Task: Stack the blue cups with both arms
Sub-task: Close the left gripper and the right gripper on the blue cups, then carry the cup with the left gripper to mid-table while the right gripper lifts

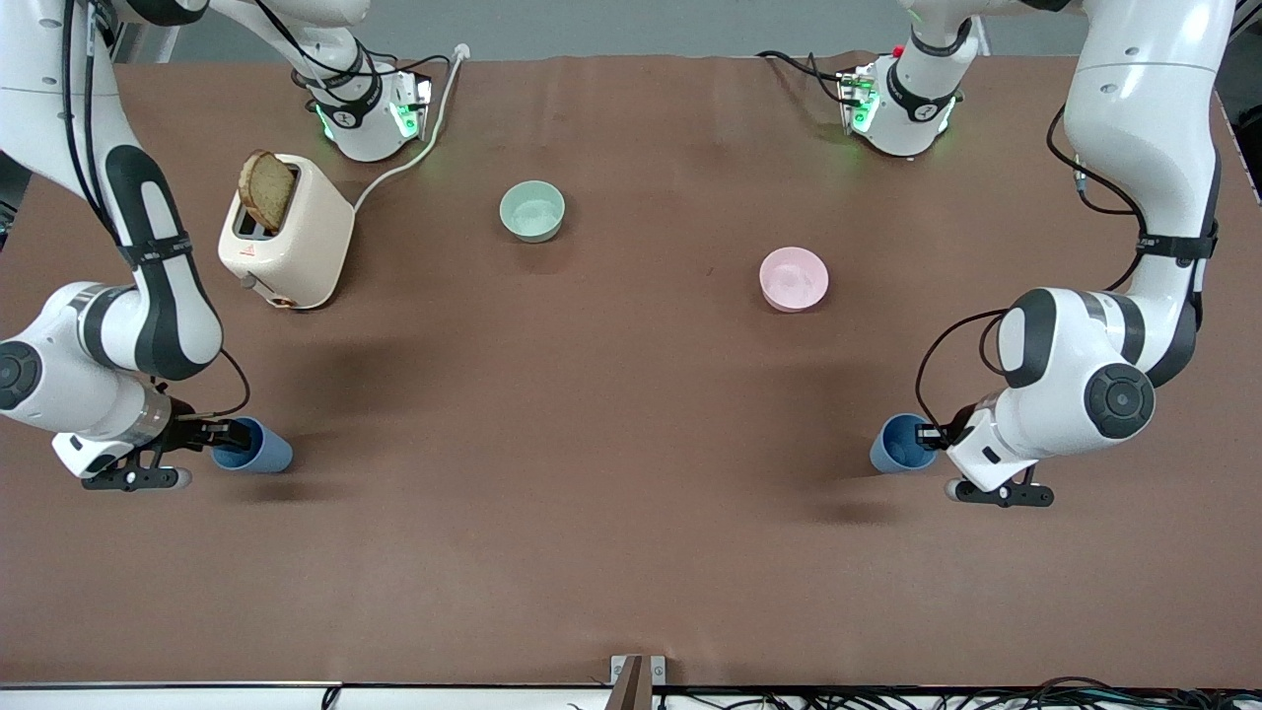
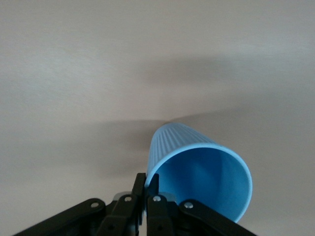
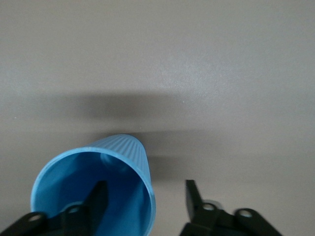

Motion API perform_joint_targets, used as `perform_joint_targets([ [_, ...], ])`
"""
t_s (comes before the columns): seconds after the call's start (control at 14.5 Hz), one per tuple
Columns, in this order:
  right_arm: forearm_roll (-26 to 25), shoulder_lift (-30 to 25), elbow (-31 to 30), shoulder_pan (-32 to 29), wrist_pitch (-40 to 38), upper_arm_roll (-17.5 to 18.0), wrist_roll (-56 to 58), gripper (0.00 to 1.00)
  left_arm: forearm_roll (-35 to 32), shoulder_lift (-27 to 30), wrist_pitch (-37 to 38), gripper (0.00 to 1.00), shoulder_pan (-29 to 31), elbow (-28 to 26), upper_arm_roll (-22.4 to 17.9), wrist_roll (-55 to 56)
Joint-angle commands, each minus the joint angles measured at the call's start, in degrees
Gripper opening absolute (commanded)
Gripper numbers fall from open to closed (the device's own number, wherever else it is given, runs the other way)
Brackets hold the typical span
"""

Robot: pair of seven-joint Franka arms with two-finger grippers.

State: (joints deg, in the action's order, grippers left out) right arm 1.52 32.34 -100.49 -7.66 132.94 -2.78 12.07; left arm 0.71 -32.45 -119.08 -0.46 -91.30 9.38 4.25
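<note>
One blue cup [image 1: 899, 446] stands near the left arm's end of the table. My left gripper [image 1: 932, 434] is shut on its rim, one finger inside and one outside; the left wrist view shows the gripper [image 2: 146, 182] pinching the ribbed cup [image 2: 197, 164]. The other blue cup [image 1: 258, 449] stands near the right arm's end. My right gripper [image 1: 229, 434] is at its rim. In the right wrist view the gripper [image 3: 145, 186] is open, with one finger inside the cup [image 3: 123, 147] and one outside, not touching the wall.
A cream toaster [image 1: 286, 237] with a slice of bread stands toward the right arm's end, its cord running to the arm bases. A pale green bowl [image 1: 532, 210] and a pink bowl [image 1: 794, 278] sit on the brown table [image 1: 611, 473], farther from the front camera than the cups.
</note>
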Motion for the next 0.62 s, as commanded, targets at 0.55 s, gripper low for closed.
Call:
perform_joint_targets([
  [0.55,4.5,-1.9,5.3,-1.1,-9.2,0.3,0.0,0.01,-0.8,1.0,2.0,0.0,-13.6,-1.3,14.9,43.4],
])
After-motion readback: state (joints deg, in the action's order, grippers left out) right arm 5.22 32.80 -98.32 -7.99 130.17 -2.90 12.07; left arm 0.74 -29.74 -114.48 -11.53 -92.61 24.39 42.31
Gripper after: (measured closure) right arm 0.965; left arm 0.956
